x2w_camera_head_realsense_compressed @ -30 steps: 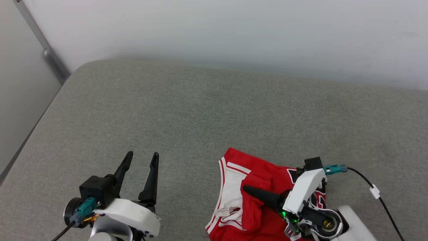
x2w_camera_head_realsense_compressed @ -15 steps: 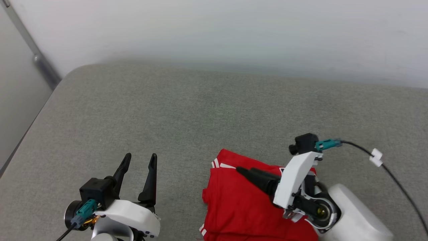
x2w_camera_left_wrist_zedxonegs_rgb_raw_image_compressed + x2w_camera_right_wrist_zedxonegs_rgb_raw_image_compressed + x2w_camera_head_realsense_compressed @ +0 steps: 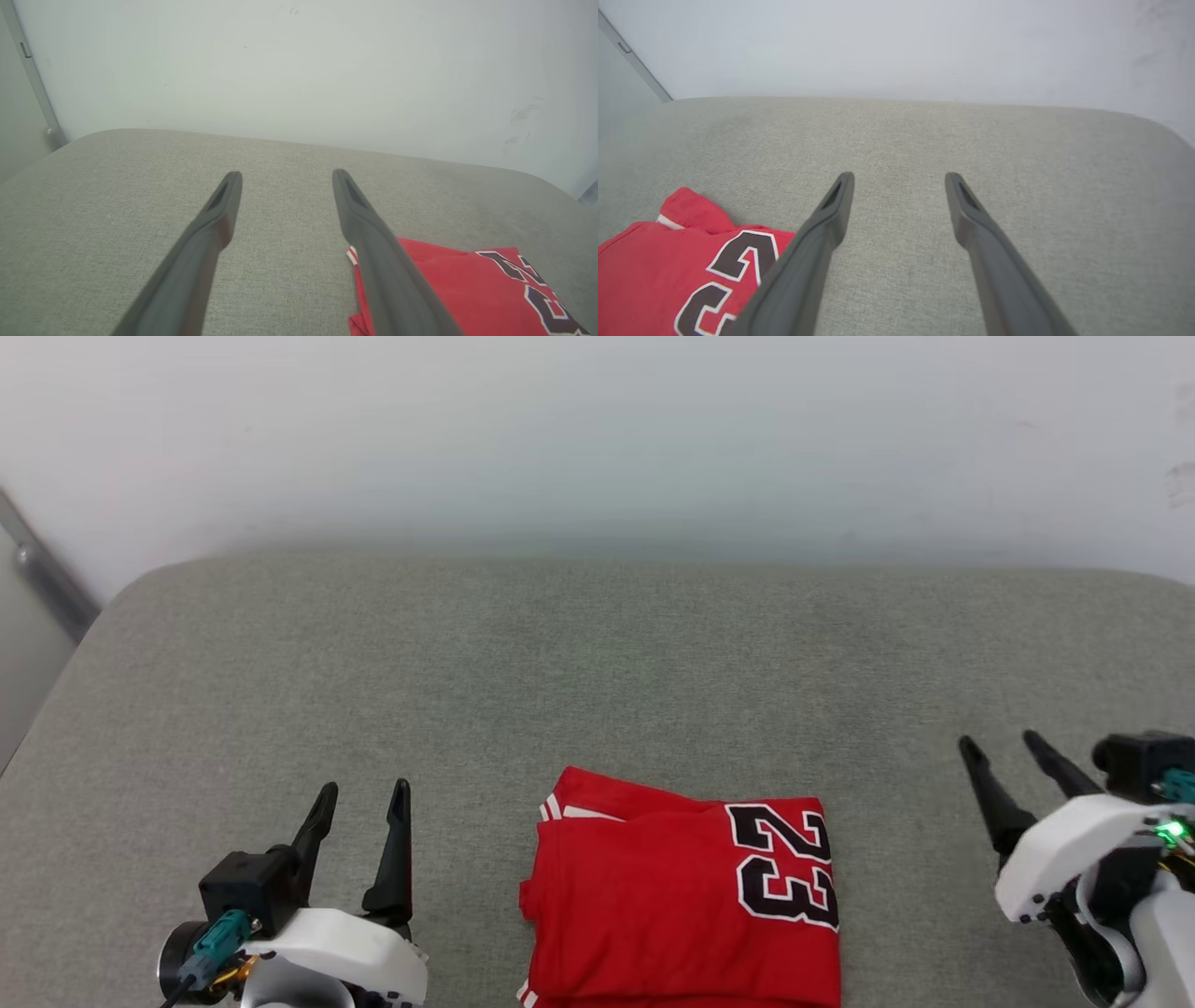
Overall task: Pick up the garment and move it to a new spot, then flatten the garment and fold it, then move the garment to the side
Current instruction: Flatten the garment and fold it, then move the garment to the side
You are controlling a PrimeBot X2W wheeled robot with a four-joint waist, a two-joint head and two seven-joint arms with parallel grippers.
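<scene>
The garment (image 3: 653,896) lies folded into a neat red rectangle at the near middle of the grey cushion, a black-and-white number 23 on its right half and striped trim at its far left corner. My left gripper (image 3: 362,791) stands open to its left, apart from it, with nothing between the fingers. My right gripper (image 3: 1001,741) stands open to its right, also apart and empty. The left wrist view has the garment (image 3: 467,284) at lower right beside the left gripper (image 3: 285,175). The right wrist view has the garment (image 3: 658,270) at lower left of the right gripper (image 3: 899,176).
The grey cushion (image 3: 597,663) stretches bare behind the garment up to a pale wall (image 3: 597,429). Its rounded far left corner drops off beside a grey metal strip (image 3: 37,574) on the wall.
My right gripper has let go of the garment, opened and drawn off to the right. The garment now lies folded flat with the number up. The camera has turned right. The left gripper stays put.
</scene>
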